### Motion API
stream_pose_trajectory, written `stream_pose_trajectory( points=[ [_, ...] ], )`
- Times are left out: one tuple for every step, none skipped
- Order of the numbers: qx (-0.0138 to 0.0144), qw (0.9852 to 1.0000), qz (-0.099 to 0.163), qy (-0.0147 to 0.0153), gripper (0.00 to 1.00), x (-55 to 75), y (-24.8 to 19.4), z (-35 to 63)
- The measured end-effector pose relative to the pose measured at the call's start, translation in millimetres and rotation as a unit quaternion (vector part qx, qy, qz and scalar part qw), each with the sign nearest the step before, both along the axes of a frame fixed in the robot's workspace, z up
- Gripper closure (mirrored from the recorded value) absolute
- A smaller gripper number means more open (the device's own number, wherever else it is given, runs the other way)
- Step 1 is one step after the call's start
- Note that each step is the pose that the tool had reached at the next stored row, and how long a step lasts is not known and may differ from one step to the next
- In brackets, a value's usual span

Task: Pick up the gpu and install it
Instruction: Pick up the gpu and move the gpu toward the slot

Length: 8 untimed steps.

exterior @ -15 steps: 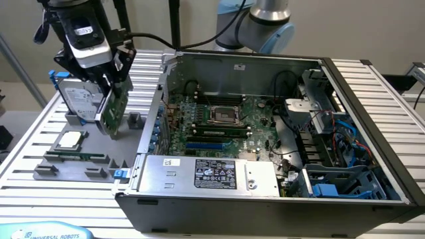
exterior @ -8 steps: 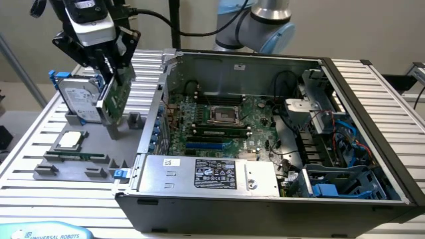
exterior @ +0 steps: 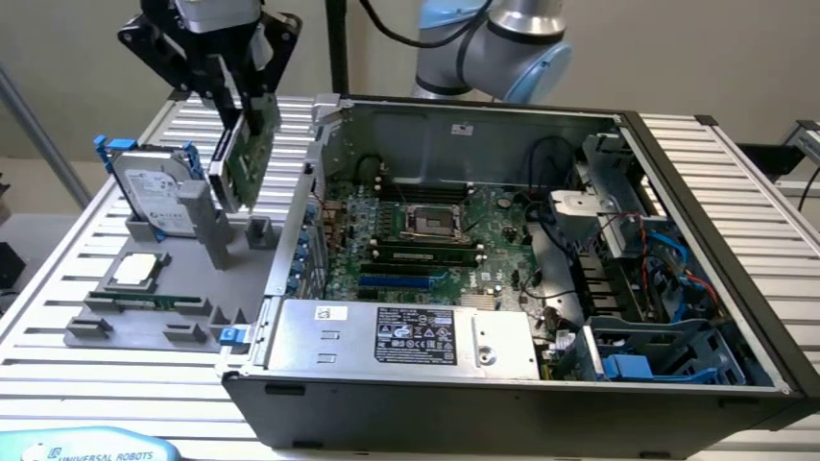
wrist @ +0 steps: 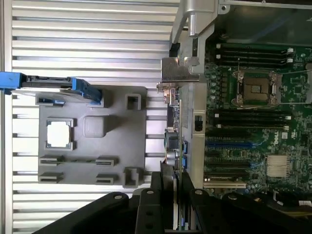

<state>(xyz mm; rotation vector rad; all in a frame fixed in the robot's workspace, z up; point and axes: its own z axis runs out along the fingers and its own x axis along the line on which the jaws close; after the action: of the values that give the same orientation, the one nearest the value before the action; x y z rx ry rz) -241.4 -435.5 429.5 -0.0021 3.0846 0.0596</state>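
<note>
The gpu [exterior: 248, 149] hangs on edge in the air, green board face showing, above the grey holder tray [exterior: 244, 274] and just outside the open computer case's [exterior: 717, 317] wall on the exterior view's left. My gripper [exterior: 234, 96] is shut on its upper edge. In the wrist view the gpu [wrist: 174, 131] appears edge-on, its silver end bracket [wrist: 179, 73] at the far end, with my gripper [wrist: 171, 190] clamped on the near end. The card lies along the case wall, beside the motherboard [wrist: 243, 146].
On the tray stand a silver hard drive in a blue frame [exterior: 152, 197], a processor chip [exterior: 138, 271] and a narrow memory stick [exterior: 152, 302]. Inside the case are the power supply [exterior: 403, 336], cables and drive bays [exterior: 640, 279]. The slatted metal table [exterior: 90, 375] surrounds everything.
</note>
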Motion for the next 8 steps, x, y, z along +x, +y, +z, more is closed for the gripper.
stream_pose_trajectory(
  points=[
    [0.0001,1.0,0.0,0.0005,0.73,4.5,-0.2,4.5],
    [0.0001,1.0,0.0,0.001,0.73,9.0,-0.3,9.0],
    [0.0002,1.0,0.0,0.0015,0.73,13.5,-0.4,13.4],
    [0.0002,1.0,0.0,0.0022,0.73,18.0,-0.4,17.7],
    [0.0002,1.0,0.0,0.0028,0.73,22.5,-0.4,20.7],
    [0.0003,1.0,0.0,0.0032,0.73,27.3,-0.5,22.9],
    [0.0003,1.0,0.0,0.0036,0.73,31.9,-0.4,23.9],
    [0.0002,1.0,0.0,0.0039,0.73,36.3,-0.4,24.4]
  ],
)
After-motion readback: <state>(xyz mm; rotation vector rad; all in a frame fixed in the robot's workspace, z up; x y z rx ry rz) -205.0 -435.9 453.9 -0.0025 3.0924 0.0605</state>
